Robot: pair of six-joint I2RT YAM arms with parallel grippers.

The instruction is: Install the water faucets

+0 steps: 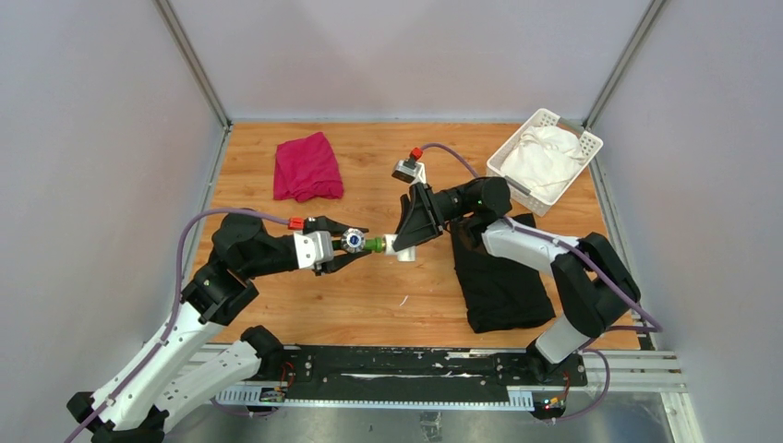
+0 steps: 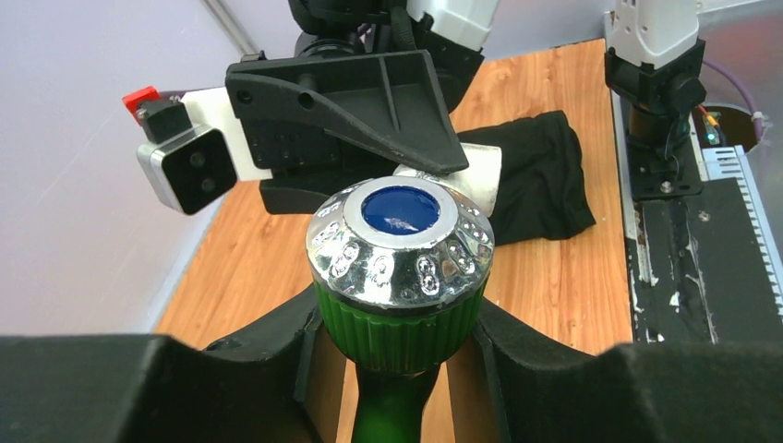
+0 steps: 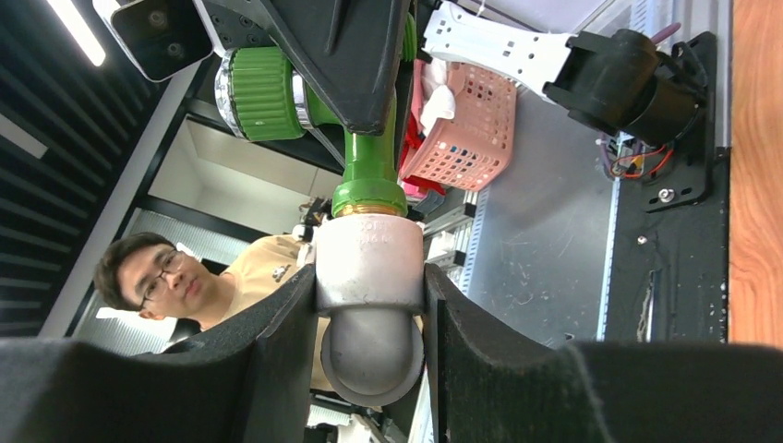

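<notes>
- small green plastic tap with round chrome knob (image 1: 371, 245) sits mid-air over the wooden table (image 1: 388, 157), nose in the white plastic elbow fitting (image 3: 369, 272).
- its body lies level, running arm to arm.
- left gripper (image 2: 397, 337) clamped under the knob, right gripper (image 3: 369, 309) clamped on the fitting.

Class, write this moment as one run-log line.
left hand: shut on green tap | right hand: shut on white fitting | tap end meets fitting mouth; thread depth unseen
</notes>
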